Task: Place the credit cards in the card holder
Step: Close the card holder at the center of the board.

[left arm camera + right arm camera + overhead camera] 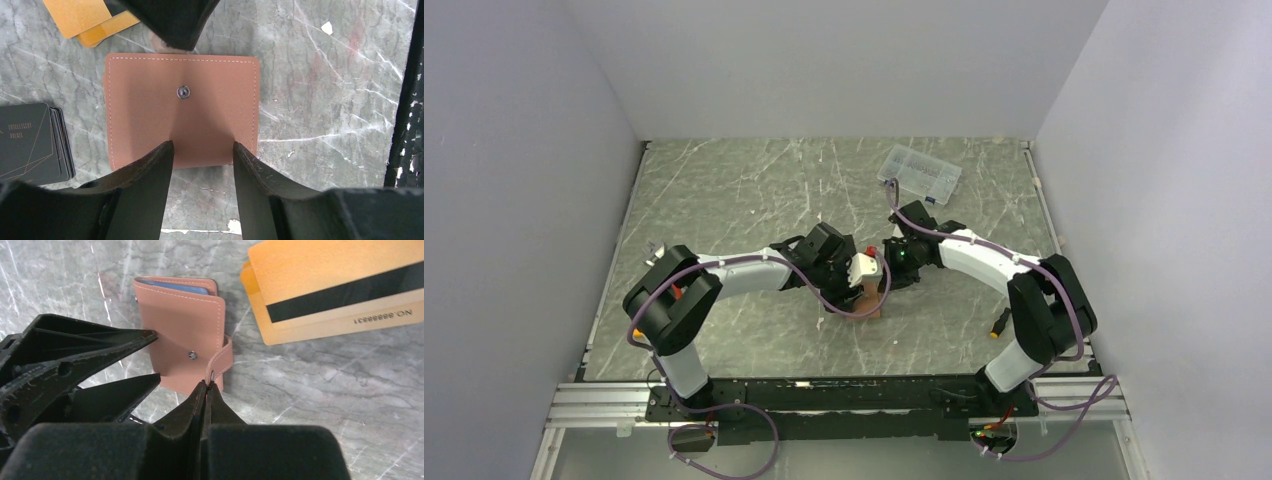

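Note:
The tan-brown card holder [200,110] lies closed on the marble table, its snap stud facing up. My left gripper [202,145] is open, one fingertip on each side over the holder's near edge. My right gripper [206,384] is shut on the holder's snap strap [223,357], which is lifted off the flap [180,330]. Blue-grey pockets show at the holder's far end. Two orange-gold credit cards [335,285] with a black stripe lie overlapped just beyond the holder; in the left wrist view these credit cards [85,20] are at the top left. From above, both grippers meet over the card holder [871,303].
A stack of small black cards [30,142] lies left of the holder. A clear plastic box [919,173] sits at the back right of the table [724,190]. Grey walls close in three sides.

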